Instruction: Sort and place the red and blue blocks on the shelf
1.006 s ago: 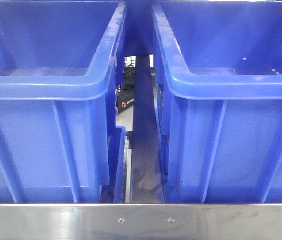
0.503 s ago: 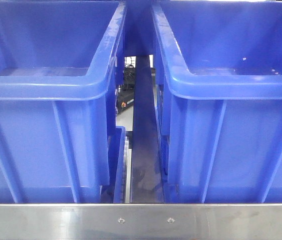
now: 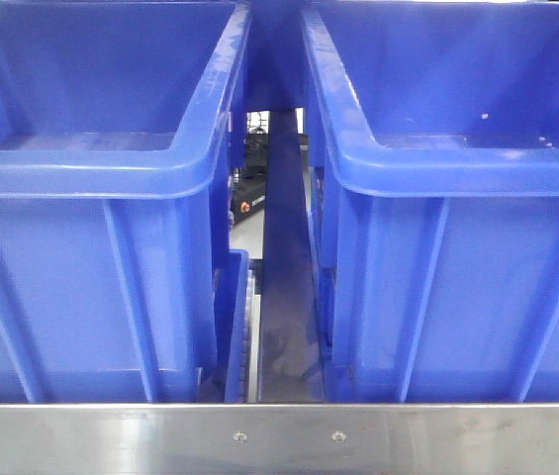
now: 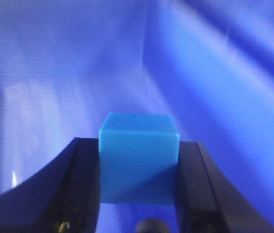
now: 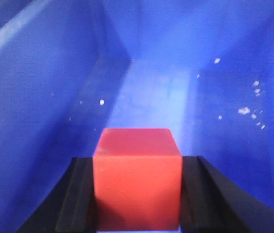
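Left end effector [image 4: 137, 194]: clamped on the blue block [image 4: 138, 162], inside a blue bin [image 3: 91, 148].
Right end effector [image 5: 137, 199]: grips the red block [image 5: 137, 177], over its bin's floor [image 5: 151, 102].
Release: lower near the floor, then part the jaws.
Room: walls close either side; lift straight out above the shelf [image 3: 81, 440].

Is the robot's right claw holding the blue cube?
No. In the right wrist view the right gripper is clamped on the red cube; the blue cube sits between the fingers of the left gripper.
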You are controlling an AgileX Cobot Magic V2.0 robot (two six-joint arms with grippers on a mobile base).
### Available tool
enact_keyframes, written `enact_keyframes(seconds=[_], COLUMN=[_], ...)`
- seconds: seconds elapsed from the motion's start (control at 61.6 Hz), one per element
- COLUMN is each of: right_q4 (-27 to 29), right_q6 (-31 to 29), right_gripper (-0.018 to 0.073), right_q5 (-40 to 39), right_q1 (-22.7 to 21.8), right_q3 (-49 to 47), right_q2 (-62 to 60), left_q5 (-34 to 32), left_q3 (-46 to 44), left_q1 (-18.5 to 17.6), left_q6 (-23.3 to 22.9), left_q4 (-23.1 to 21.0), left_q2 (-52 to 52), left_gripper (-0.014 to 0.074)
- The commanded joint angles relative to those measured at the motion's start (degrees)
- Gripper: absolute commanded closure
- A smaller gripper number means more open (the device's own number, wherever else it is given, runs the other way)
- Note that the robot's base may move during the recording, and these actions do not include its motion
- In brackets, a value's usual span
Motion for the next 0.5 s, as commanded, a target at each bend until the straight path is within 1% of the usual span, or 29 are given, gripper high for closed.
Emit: enact_keyframes(seconds=[0.0, 0.032, 0.114, 0.162, 0.195, 0.243, 0.292, 0.406, 0.487], right_q4=[0.1, 0.1, 0.4, 0.9, 1.1, 1.1, 1.1, 1.1, 1.1], right_q6=[-0.5, -0.5, -0.4, -0.4, -0.4, -0.3, -0.3, -0.3, -0.3], right_gripper=[0.0251, 0.0212, 0.0118, 0.009, 0.0091, 0.0091, 0.0091, 0.0091, 0.0092], right_q5=[-6.0, -6.0, -6.0, -6.0, -6.0, -6.0, -6.2, -6.3, -6.4], right_q1=[0.0, 0.0, 0.0, 0.0, 0.0, 0.0, 0.0, 0.0, 0.0], right_q3=[-2.3, -2.3, -2.3, -2.3, -2.3, -2.3, -2.3, -2.3, -2.3], right_q2=[-0.7, -0.7, -0.7, -0.7, -0.7, -0.7, -0.7, -0.7, -0.7], left_q5=[-5.7, -5.7, -4.5, -3.8, -3.9, -3.9, -3.9, -4.4, -5.3], left_q3=[-2.3, -2.3, -2.3, -2.3, -2.3, -2.3, -2.4, -2.4, -2.4], left_q1=[-0.5, -0.5, -0.5, -0.5, -0.5, -0.5, -0.5, -0.5, -0.5], left_q6=[0.0, 0.0, 0.0, 0.0, 0.0, 0.0, 0.0, 0.0, 0.0], left_q4=[-0.7, -0.7, -1.4, -2.7, -3.5, -4.6, -4.7, -4.7, -4.6], left_q2=[-0.4, -0.4, -0.4, -0.4, -0.4, -0.4, -0.4, -0.4, -0.7], left_gripper=[0.0379, 0.0331, 0.0156, 0.006, 0.0022, 0.0013, 0.0018, 0.0062, 0.0115])
